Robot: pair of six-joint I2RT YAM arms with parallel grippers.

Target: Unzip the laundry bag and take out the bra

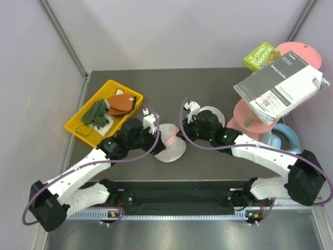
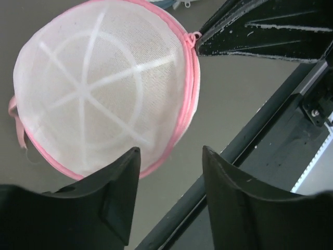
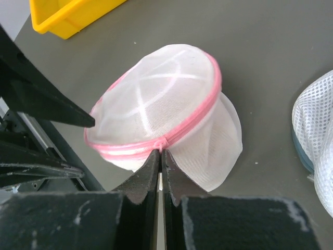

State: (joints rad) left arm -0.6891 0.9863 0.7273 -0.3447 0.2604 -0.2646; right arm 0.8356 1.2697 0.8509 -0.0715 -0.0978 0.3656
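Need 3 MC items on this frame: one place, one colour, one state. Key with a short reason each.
1. Where on the table is the yellow tray?
A. left side
B. right side
C. centre, between the arms

2. What colour is the rim of the laundry bag?
A. blue
B. pink
C. green

3. What state is the left gripper in?
A. shut on the bag
B. shut on the tray
C. open

Key:
1 A: the top view shows the tray by the table's left edge.
2 B: both wrist views show a pink band around the white mesh dome.
3 C: in the left wrist view its fingers stand apart just short of the bag, gripping nothing.
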